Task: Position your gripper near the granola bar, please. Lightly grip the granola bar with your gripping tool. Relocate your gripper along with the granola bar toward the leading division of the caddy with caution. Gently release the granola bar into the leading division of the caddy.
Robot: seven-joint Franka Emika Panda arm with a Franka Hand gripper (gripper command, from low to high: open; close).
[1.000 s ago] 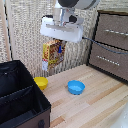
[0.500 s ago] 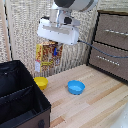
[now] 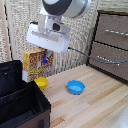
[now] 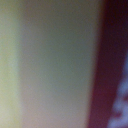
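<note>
Slightly lower and nearer the caddy [image 3: 20,100] than a second ago: granola bar [image 3: 35,64] clamped in gripper [image 3: 46,59] (transport underway, release pending).

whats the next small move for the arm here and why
Probably carry on toward the exterior view's left, keeping height. The gripper appears shut on the granola bar, which hangs lifted above the yellow bowl, just beside the caddy and not yet over a compartment. The wrist view is only blur, so the grip itself can't be confirmed.
</note>
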